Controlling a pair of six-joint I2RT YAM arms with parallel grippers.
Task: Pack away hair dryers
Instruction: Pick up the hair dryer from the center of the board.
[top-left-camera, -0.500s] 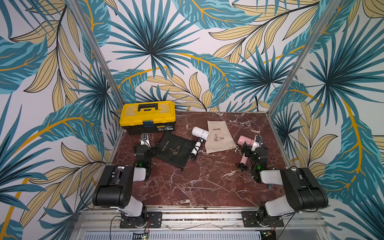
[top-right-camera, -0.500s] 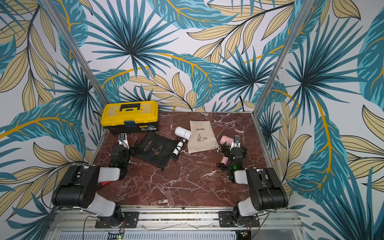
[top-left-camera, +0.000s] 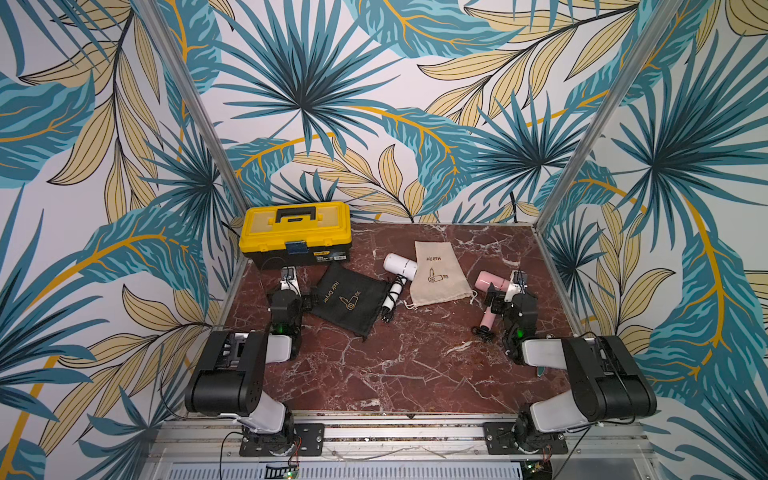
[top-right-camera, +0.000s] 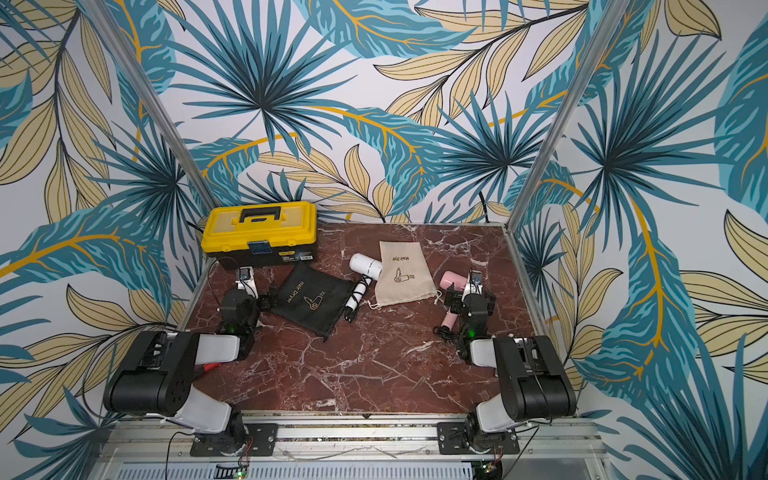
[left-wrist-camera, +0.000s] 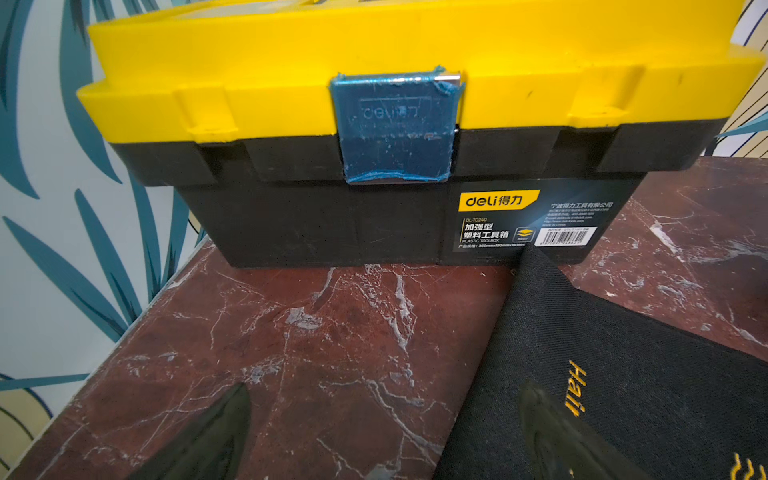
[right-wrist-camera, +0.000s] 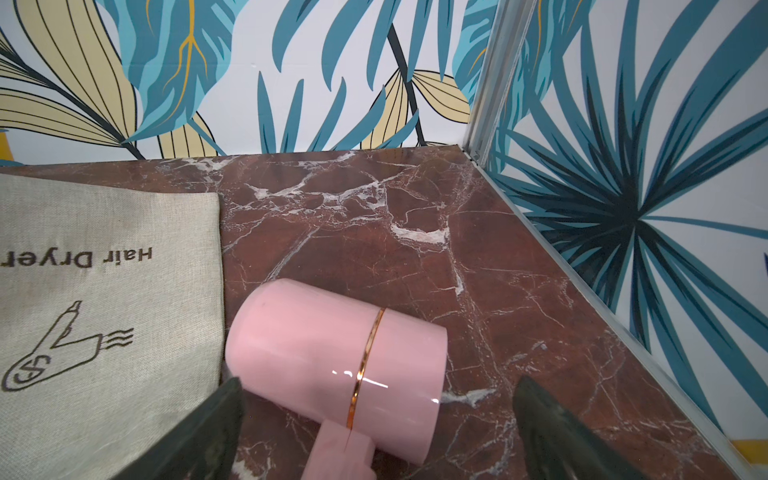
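Nothing has moved since the earlier frame: white dryer and pink dryer lie unpacked on the bench, left fingers and right fingers wide and empty, so all packing remains.

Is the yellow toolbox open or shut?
Shut. The yellow toolbox has its lid seated on the black base, blue-covered latch down across the seam.

The toolbox sits in the back left corner of the bench, the left bag just before it. The left dryer lies between the left bag and the right bag; the right dryer lies right of the right bag, near the bench's edge.
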